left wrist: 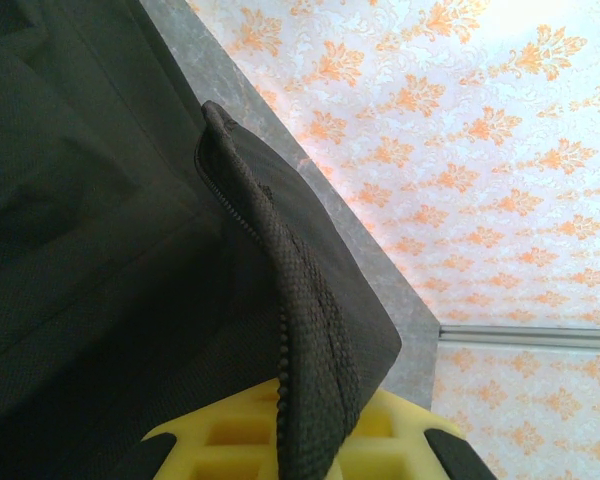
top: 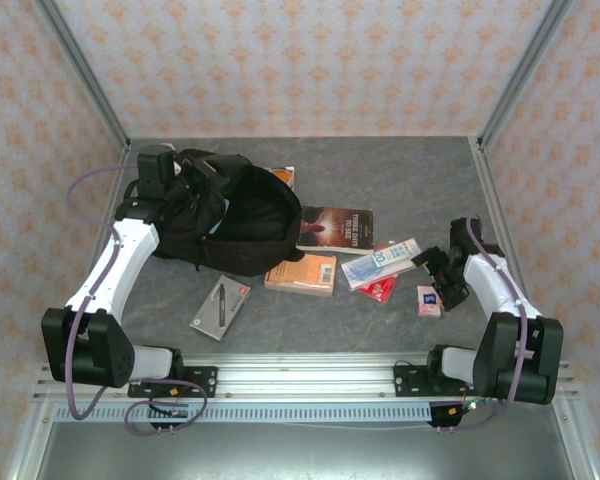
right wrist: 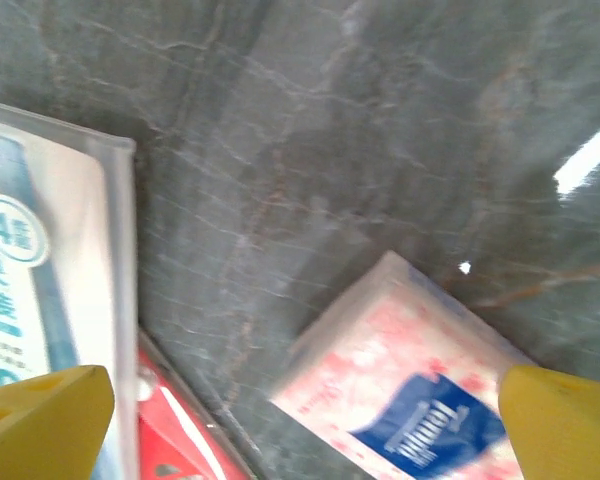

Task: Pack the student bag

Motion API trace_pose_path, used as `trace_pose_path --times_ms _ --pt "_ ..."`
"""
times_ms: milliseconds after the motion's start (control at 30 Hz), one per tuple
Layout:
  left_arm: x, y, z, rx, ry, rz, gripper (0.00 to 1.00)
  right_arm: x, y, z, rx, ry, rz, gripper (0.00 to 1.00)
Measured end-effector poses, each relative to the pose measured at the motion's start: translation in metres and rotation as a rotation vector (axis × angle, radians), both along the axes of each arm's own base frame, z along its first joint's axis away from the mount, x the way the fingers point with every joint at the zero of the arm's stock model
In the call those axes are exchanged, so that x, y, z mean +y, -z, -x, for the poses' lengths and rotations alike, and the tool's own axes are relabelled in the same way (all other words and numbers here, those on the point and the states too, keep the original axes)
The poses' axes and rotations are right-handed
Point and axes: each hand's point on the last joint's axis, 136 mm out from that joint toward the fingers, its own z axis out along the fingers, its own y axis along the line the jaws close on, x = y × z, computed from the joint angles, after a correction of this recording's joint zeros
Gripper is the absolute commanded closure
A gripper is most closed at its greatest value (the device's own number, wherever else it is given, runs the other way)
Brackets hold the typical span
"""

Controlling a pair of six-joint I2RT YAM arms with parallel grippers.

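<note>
Two arms stand at the near edge of the grey counter (top: 310, 330). Nearest on the left side lies a flat grey case (top: 220, 307), and near on the right lies a small pink-and-white tissue packet (top: 429, 301). The right fingers (right wrist: 40, 420) hang spread wide just above that packet and hold nothing; the right wrist view shows one yellow tip over a white-and-blue packet (top: 380, 263) and the other over the tissue packet's corner. A red packet (top: 380, 290) lies between these two, tucked partly under the white-and-blue one. Left of it, mid-counter, an orange book (top: 301, 273) lies just beside the near right edge of the student bag (top: 230, 215), and a dark book (top: 335, 229) lies a little farther back. The black bag slumps on the far left of the counter, its mouth gaping. The left fingers (left wrist: 180, 445) are pressed together on a zippered edge of the bag's fabric at its far left side, the cloth pinched between the yellow pads. Another book (top: 283, 176) pokes out behind the bag.
</note>
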Motion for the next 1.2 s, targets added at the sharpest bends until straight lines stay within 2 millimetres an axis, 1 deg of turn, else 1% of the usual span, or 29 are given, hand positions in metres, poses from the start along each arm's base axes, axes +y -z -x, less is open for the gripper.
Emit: trace_pose_path --times_ms 133,200,267,367,433,533,633,767,933,967,1033,1200 --pt "0.0 0.0 0.0 0.0 0.0 0.0 1.0 -0.018 -0.009 0.002 0.017 -0.009 0.108 0.01" --pt "0.0 0.0 0.0 0.0 0.0 0.0 1.0 -0.023 -0.008 0.003 0.026 -0.002 0.133 0.01" --pt "0.0 0.0 0.0 0.0 0.0 0.0 1.0 -0.023 -0.004 0.003 0.038 -0.001 0.135 0.01" --pt "0.0 0.0 0.0 0.0 0.0 0.0 1.0 -0.018 0.009 0.004 0.057 -0.001 0.101 0.01" --pt "0.0 0.0 0.0 0.0 0.0 -0.001 1.0 -0.011 0.019 0.008 0.067 -0.004 0.061 0.01" --pt "0.0 0.0 0.0 0.0 0.001 0.0 1.0 -0.001 0.025 0.017 0.065 -0.003 0.013 0.01" --pt "-0.001 0.0 0.0 0.0 0.004 0.001 1.0 0.007 0.022 0.023 0.031 0.004 -0.025 0.01" --pt "-0.001 0.0 0.0 -0.001 0.008 0.004 1.0 0.017 0.015 0.022 -0.013 -0.008 -0.063 0.01" --pt "-0.003 -0.001 0.0 -0.003 0.014 0.007 1.0 0.026 0.01 0.027 -0.02 -0.058 -0.063 0.0" --pt "-0.003 -0.001 0.0 -0.005 0.014 0.008 1.0 0.026 0.01 0.028 -0.01 -0.06 -0.059 0.01" --pt "-0.003 -0.002 0.0 -0.007 0.014 0.008 1.0 0.025 0.013 0.032 0.02 -0.057 -0.048 0.07" --pt "-0.003 -0.002 0.0 -0.007 0.014 0.007 1.0 0.018 0.019 0.036 0.081 -0.039 -0.014 0.14"
